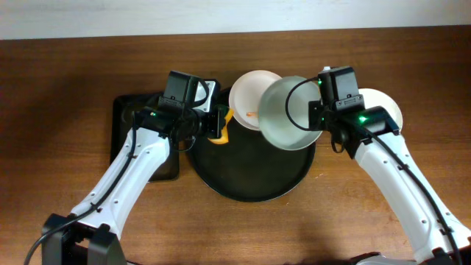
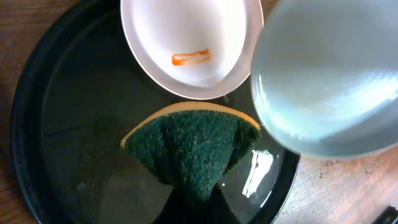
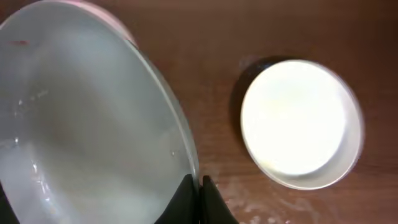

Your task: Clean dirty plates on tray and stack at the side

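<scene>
The large round black tray lies at the table's middle. A white plate with an orange smear rests on its far rim. My right gripper is shut on the rim of the pale grey-green plate and holds it tilted above the tray's right side; it shows in the right wrist view. Another white plate sits on the table to the right, seen also in the right wrist view. My left gripper is shut on a green and yellow sponge over the tray.
A smaller rectangular black tray lies left of the round tray, partly under my left arm. The wooden table runs on all sides, with a pale wall edge along the back.
</scene>
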